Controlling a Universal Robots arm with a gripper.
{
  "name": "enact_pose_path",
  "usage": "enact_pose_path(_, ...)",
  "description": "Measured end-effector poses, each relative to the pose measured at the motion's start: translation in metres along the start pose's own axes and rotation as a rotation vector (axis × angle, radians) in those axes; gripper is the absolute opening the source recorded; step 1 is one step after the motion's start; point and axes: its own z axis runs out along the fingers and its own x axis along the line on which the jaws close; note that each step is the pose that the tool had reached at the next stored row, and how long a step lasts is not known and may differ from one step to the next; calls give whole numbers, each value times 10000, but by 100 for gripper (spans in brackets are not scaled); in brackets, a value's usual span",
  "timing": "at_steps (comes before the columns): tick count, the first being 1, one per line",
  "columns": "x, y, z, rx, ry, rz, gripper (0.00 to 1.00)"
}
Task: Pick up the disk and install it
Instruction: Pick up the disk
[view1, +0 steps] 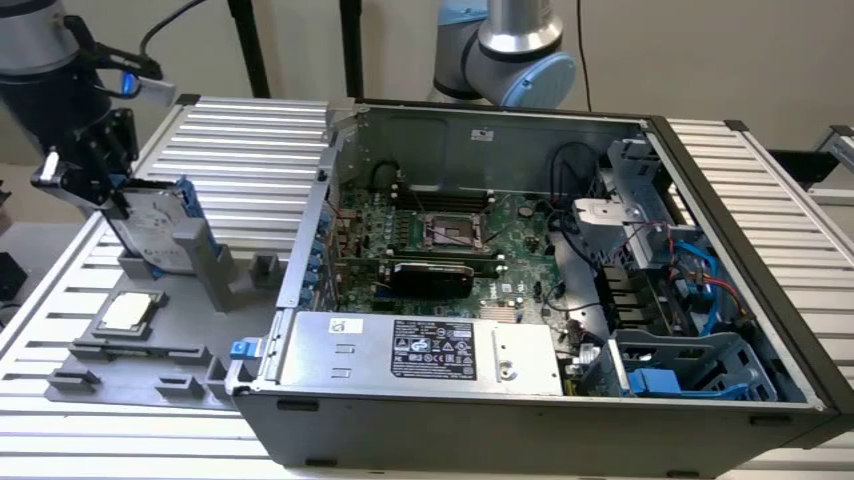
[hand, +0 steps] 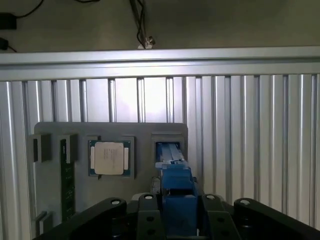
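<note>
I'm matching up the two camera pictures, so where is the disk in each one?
Exterior view: the disk stands upright in the grey fixture at that view's left.
Wrist view: the disk, blue edge on, sits nearest the camera.
Shared landmark: the square silver chip beside it.

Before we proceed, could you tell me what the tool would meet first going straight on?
Most likely the disk, standing upright in its grey fixture right ahead of the tool; contact is unclear.
</note>
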Motion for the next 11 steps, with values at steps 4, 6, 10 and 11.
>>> enact_pose_path(4, 25, -1, 0, 0, 0, 10, 0)
enact_pose_path(6, 29, -1, 0, 0, -3, 12, 0)
enact_pose_path(10, 30, -1, 0, 0, -6, 10, 0)
enact_pose_path(11, 30, -1, 0, 0, -6, 10, 0)
